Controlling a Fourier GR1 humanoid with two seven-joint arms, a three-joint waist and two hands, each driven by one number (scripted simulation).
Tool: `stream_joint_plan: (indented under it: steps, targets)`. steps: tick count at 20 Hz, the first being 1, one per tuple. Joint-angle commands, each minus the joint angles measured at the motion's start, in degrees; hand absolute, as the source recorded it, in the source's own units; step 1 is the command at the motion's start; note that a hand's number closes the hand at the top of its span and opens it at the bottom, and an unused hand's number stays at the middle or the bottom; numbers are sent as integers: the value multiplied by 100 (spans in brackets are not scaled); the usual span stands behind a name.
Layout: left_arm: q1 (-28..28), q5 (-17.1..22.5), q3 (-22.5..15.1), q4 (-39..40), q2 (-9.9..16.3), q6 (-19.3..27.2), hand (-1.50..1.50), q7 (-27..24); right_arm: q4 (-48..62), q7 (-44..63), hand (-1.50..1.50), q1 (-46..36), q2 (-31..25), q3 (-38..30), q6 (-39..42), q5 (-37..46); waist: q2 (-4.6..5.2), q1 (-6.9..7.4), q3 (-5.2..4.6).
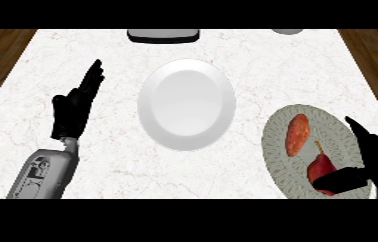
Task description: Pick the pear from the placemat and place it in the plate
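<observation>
Bright, even light across the pale marbled counter (111,136), soft sheen and faint shading inside the white plate (187,104), hardly any cast shadows, no glare, black robot hand (74,106) without visible detail

The right hand (353,172) sits at the lower right, thumb and fingers spread apart at the dark red pear (322,167) on the round patterned placemat (336,126). Just beyond the pear, away from that hand, lies an orange-red oblong item (297,134). Well to its left stands the white plate (187,104); further left the left hand (74,105) rests open, fingers straight, above the counter (111,156).
</observation>
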Motion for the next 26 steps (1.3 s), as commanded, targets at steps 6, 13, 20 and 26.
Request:
stream_joint_plan:
  steps: [6,13,20,26]
  targets:
    - [9,19,409,-18,60,-431,0,-91,1126,-546,-150,-152,354,-78,232,390,-3,-8,1]
    - [-188,-151,598,487,-138,-517,0,-357,1612,-1233,-150,159,523,-428,95,552,0,-32,0]
    - [222,-534,351,-283,-408,-271,0,119,1603,-1537,150,147,736,-269,-298,1275,-5,-10,1]
    - [-192,-292,769,-52,-187,-688,0,212,2427,-2259,150,-6,658,-650,-480,1399,2,-18,2]
